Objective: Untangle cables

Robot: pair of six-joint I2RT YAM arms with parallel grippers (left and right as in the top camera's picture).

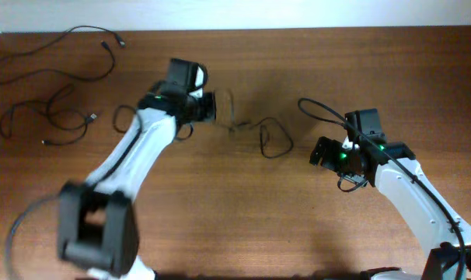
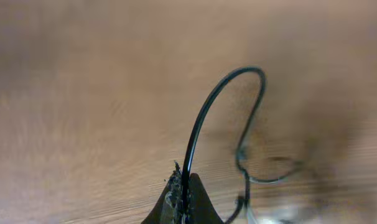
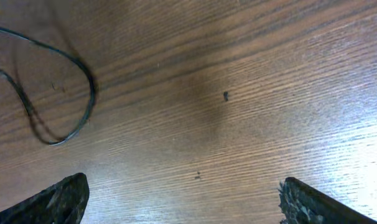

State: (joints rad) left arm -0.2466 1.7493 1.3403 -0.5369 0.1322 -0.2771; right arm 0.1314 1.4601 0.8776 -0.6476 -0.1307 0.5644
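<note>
My left gripper (image 2: 182, 198) is closed right down, its tips pinched on a thin black cable (image 2: 200, 118). In the left wrist view, the cord rises out of the pinch, arches in a tall loop and drops to a smaller loop lying on the wood at the right. That far part is blurred.

From overhead, the left gripper (image 1: 212, 107) sits left of the middle of the table (image 1: 243, 218). The held cable (image 1: 273, 141) trails off to its right in a wavy line and ends in a flat loop between the two arms.

My right gripper (image 3: 185, 202) stands spread wide and holds nothing, with only bare wood between its fingertips (image 3: 58, 198). A curve of the same cord (image 3: 83, 74) shows at the upper left of the right wrist view, clear of the fingers. Overhead, the right gripper (image 1: 322, 152) is just to the right of that loop, apart from it.

The second cable (image 1: 33, 48) and the third cable (image 1: 53, 117) lie in the far left corner, well apart from both grippers. I cannot tell whether they touch each other.

A green light (image 1: 343, 155) glows on the right wrist.
</note>
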